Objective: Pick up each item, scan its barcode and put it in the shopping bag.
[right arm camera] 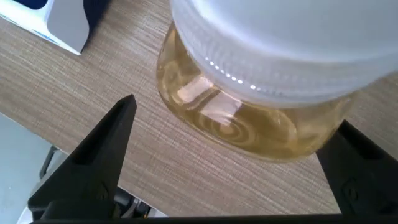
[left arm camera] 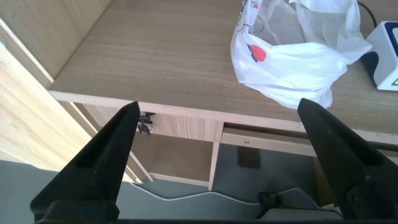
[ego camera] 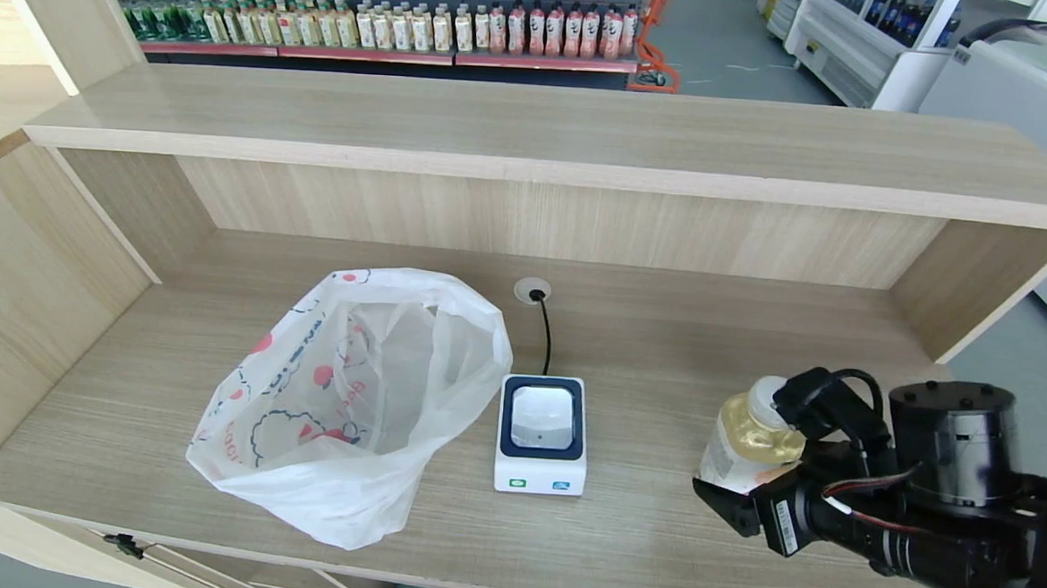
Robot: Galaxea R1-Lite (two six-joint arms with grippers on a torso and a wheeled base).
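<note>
On the counter [ego camera: 665, 337], a bottle [ego camera: 742, 440] of yellow liquid with a white cap [ego camera: 762, 394]. Standing up, at 3 o'clock from the scanner [ego camera: 541, 434] and well apart from it.

Right hand [right arm camera: 235, 116] around the bottle, released, not squeezing. Black fingers [right arm camera: 99, 149] spread wide, one on each side of the bottle. A small gap between one finger and the bottle. Cannot tell if the other finger is touching.

Left hand [left arm camera: 217, 107] released as well, fingers far apart, nothing between them. Hanging low in front of the counter's front edge, on the bag's side.

Bag [ego camera: 347, 410] of thin white plastic with red and blue pictures on it. Lying on the counter at 9 o'clock from the scanner, just beside it, mouth wide open and facing up.

Scanner in the middle of the counter: a small white box with a dark blue frame and a glass window facing up. Black cable [ego camera: 545, 335] running from it toward 12 o'clock into a round hole [ego camera: 533, 290] in the counter.

Far off at 12 o'clock, past the counter's back wall, a shelf [ego camera: 384, 55] with a long row of drinks [ego camera: 376, 25].
</note>
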